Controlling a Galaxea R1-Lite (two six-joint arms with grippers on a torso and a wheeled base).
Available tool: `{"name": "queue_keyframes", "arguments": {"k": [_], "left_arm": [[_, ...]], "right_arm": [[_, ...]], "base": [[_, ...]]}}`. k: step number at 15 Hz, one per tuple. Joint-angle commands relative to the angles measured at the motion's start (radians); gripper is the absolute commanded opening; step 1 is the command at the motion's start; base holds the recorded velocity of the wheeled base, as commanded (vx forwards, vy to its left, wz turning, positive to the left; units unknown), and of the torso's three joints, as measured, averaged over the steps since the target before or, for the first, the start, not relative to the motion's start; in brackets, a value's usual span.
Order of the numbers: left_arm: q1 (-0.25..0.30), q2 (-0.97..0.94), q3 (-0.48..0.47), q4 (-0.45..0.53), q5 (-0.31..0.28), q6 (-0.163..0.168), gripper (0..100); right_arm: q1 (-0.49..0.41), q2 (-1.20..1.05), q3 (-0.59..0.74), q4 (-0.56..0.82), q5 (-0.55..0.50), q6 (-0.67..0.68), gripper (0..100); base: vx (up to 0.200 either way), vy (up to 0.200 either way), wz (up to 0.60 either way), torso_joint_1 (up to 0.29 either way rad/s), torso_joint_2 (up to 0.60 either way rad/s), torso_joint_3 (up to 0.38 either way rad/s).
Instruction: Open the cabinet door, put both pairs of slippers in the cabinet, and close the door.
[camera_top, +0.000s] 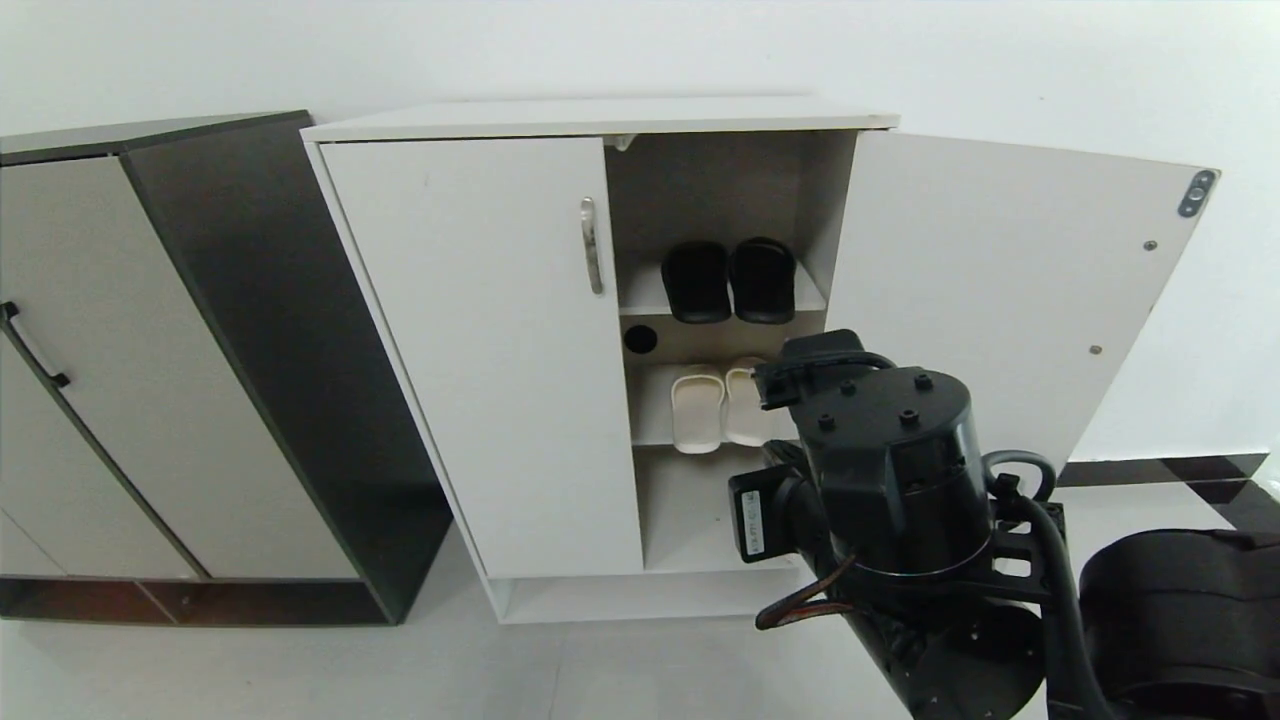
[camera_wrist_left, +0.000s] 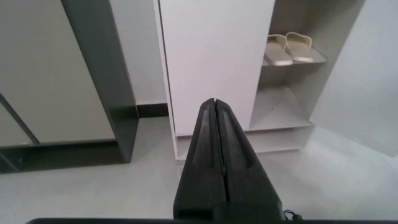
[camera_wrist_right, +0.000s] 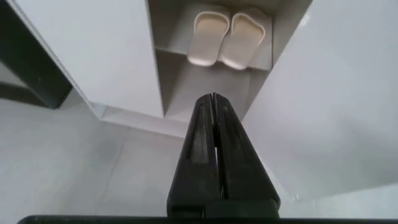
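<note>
Both pairs are in the cabinet (camera_top: 480, 350): black slippers (camera_top: 730, 282) on the upper shelf, white slippers (camera_top: 715, 405) on the shelf below. The right door (camera_top: 1000, 290) stands wide open, so closing it looks like the step left. That likely calls for a gripper behind the door's outer edge, pushing it shut. Left gripper (camera_wrist_left: 214, 102) clenched, empty. Right gripper (camera_wrist_right: 213, 98) clenched, empty, facing the white pair. The head view takes in the black pair and the door's full swing; the wrist views add the fingers' state.

Cabinet (camera_top: 470, 350) white, handle (camera_top: 591, 245) silver. Upper slippers (camera_top: 728, 281) black; lower slippers (camera_top: 700, 408) cream. Side cabinet (camera_top: 280, 350): beige front, dark grey side. Floor (camera_top: 300, 670) pale grey. Wall (camera_top: 1000, 60) white.
</note>
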Motion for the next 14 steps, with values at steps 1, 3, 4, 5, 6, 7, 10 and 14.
{"name": "queue_keyframes", "arguments": {"k": [1, 3, 4, 5, 6, 7, 10, 14], "left_arm": [[0.0, 0.0, 0.0, 0.0, 0.0, 0.0, 0], [0.0, 0.0, 0.0, 0.0, 0.0, 0.001, 0], [0.0, 0.0, 0.0, 0.0, 0.0, 0.001, 0], [0.0, 0.0, 0.0, 0.0, 0.0, 0.001, 0], [0.0, 0.0, 0.0, 0.0, 0.0, 0.001, 0], [0.0, 0.0, 0.0, 0.0, 0.0, 0.001, 0], [0.0, 0.0, 0.0, 0.0, 0.001, 0.003, 0], [0.0, 0.0, 0.0, 0.0, 0.001, 0.001, 0]], "right_arm": [[0.0, 0.002, 0.0, -0.001, 0.0, 0.0, 0], [-0.003, 0.002, 0.011, -0.001, 0.0, 0.0, 0], [-0.004, 0.002, 0.011, -0.001, 0.0, 0.002, 0], [-0.006, 0.001, 0.012, -0.001, 0.002, 0.002, 0], [-0.007, 0.001, 0.012, -0.001, 0.0, 0.0, 0], [-0.01, 0.001, 0.012, -0.001, 0.002, 0.0, 0], [-0.026, 0.002, 0.012, 0.001, 0.002, -0.001, 0], [-0.041, 0.004, 0.025, 0.001, 0.003, -0.003, 0]], "base": [[-0.2, 0.0, 0.0, 0.002, 0.0, 0.007], [0.0, 0.0, 0.0, 0.0, 0.0, 0.0], [0.0, 0.0, 0.0, 0.0, 0.0, 0.0], [0.0, 0.0, 0.0, 0.0, 0.0, 0.0], [0.0, 0.0, 0.0, 0.0, 0.0, 0.0], [0.0, 0.0, 0.0, 0.0, 0.0, 0.0], [0.0, 0.0, 0.0, 0.0, 0.0, 0.0], [0.0, 0.0, 0.0, 0.0, 0.0, 0.0]]}}
